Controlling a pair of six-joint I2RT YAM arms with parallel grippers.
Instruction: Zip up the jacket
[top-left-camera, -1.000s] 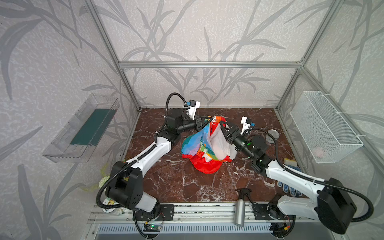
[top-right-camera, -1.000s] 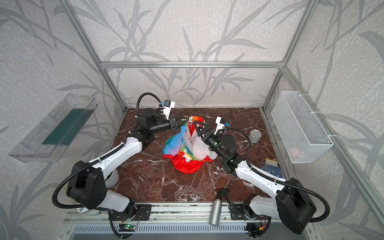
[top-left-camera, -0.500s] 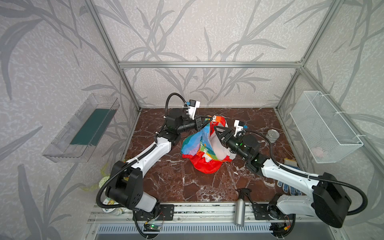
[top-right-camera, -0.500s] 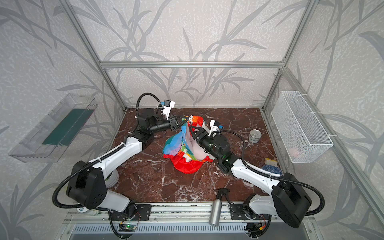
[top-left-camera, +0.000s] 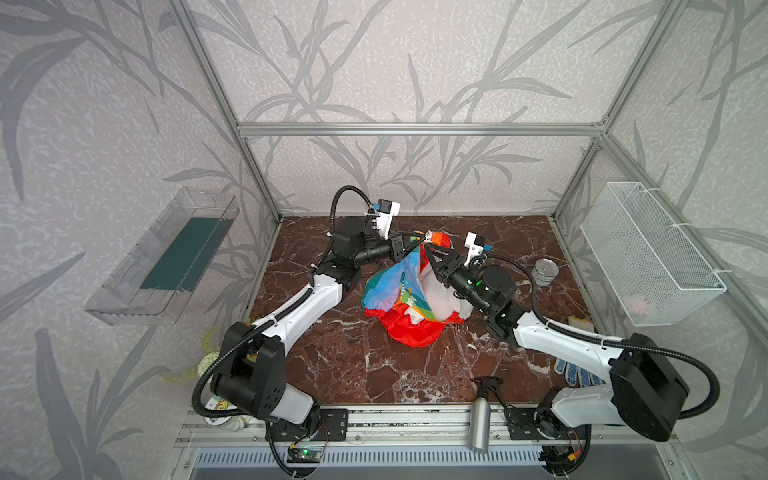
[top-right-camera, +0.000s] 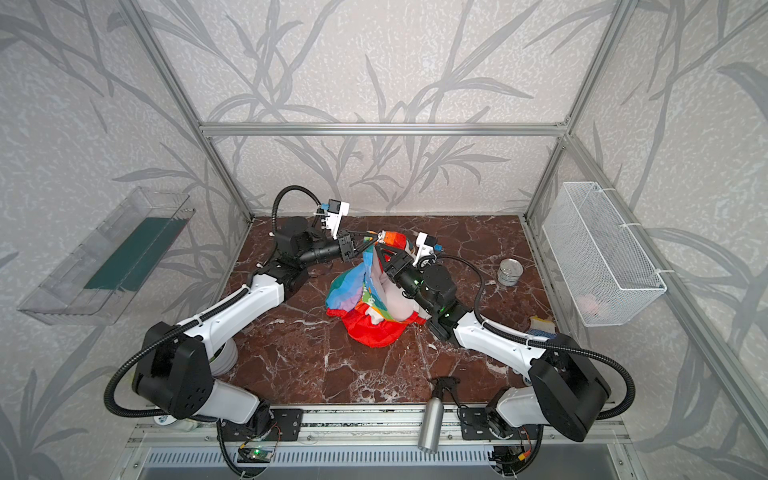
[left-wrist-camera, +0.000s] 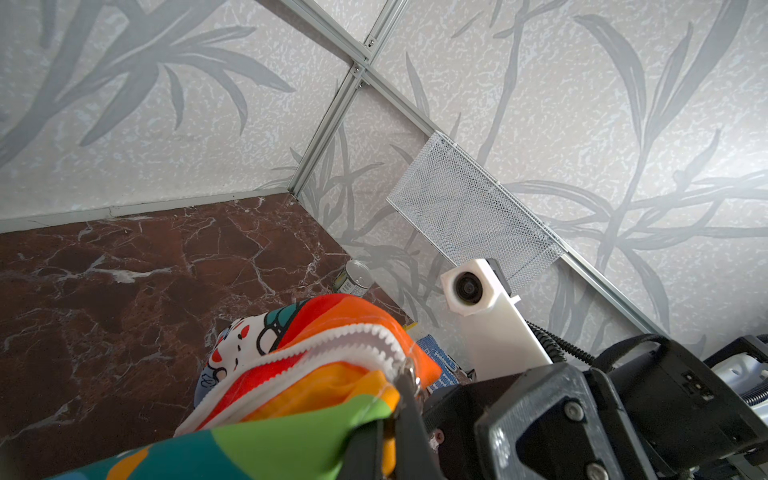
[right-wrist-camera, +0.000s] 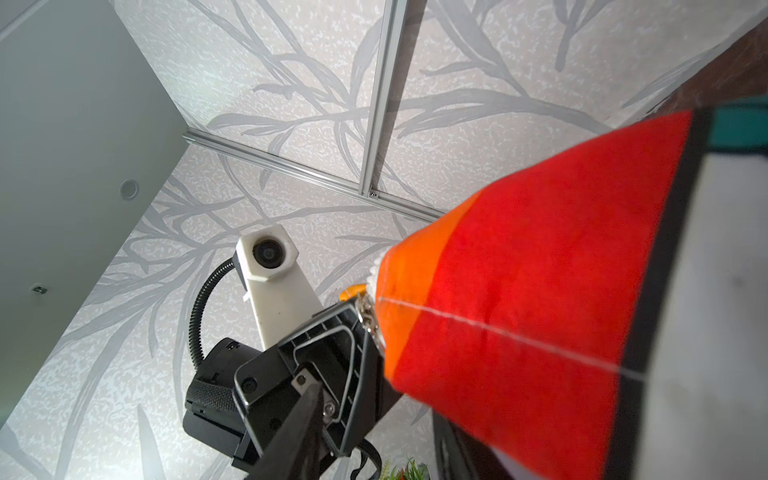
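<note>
The jacket (top-left-camera: 409, 299) hangs in a crumpled bundle, its red hood resting on the marble floor in both top views. Its raised top corner is pinched by my left gripper (top-left-camera: 419, 240), which is shut on the fabric beside the white zipper teeth (left-wrist-camera: 340, 336) and the metal slider (left-wrist-camera: 409, 374). My right gripper (top-left-camera: 430, 248) reaches up from the right to that same corner. Its jaws stand apart in the right wrist view: red and orange fabric (right-wrist-camera: 519, 311) lies to the right, not between them, and one finger (right-wrist-camera: 299, 424) is clear of the cloth.
A tin can (top-left-camera: 545, 272) stands at the back right. A white wire basket (top-left-camera: 648, 253) hangs on the right wall and a clear bin (top-left-camera: 166, 257) on the left wall. A metal bottle (top-left-camera: 480, 419) lies at the front rail, a blue dotted glove (top-left-camera: 575, 374) near the right arm's base.
My right gripper has moved left to the jacket's raised corner, and its jaws have narrowed. The left gripper still holds the corner in the same place.
</note>
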